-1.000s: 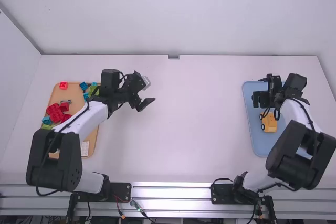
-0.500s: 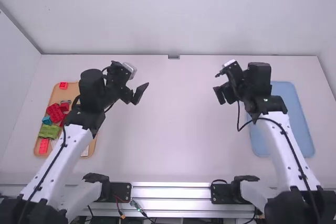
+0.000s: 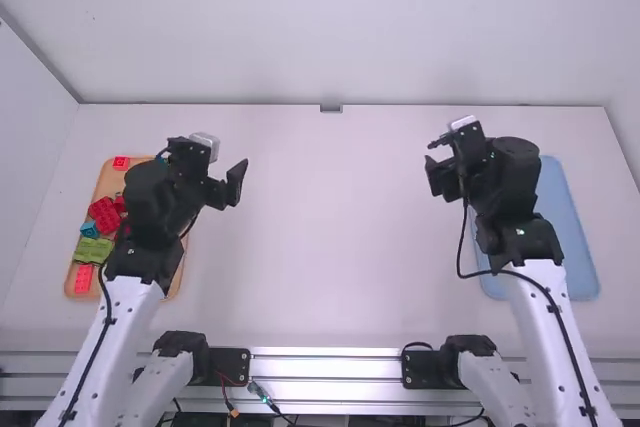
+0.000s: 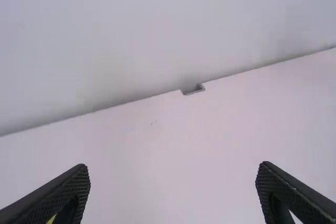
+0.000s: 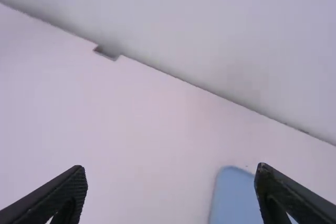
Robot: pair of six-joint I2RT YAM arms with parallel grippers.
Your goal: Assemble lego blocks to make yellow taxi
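Note:
In the high view my left gripper is above the table just right of the tan tray, open and holding nothing. My right gripper hangs open over the table, left of the blue tray. Wide-apart fingers show in the left wrist view for the left gripper and in the right wrist view for the right gripper. On the tan tray lie red blocks, a green block, a teal block and another red block. The right arm covers part of the blue tray.
The tan tray stands at the left, partly under the left arm. At the right is the blue tray, its corner also in the right wrist view. A white wall rises behind the table's far edge.
The right gripper has left the blue tray, where a yellow block build showed beside it, and swung left, then slightly back right. My left gripper has drawn left. Both arms have changed pose.

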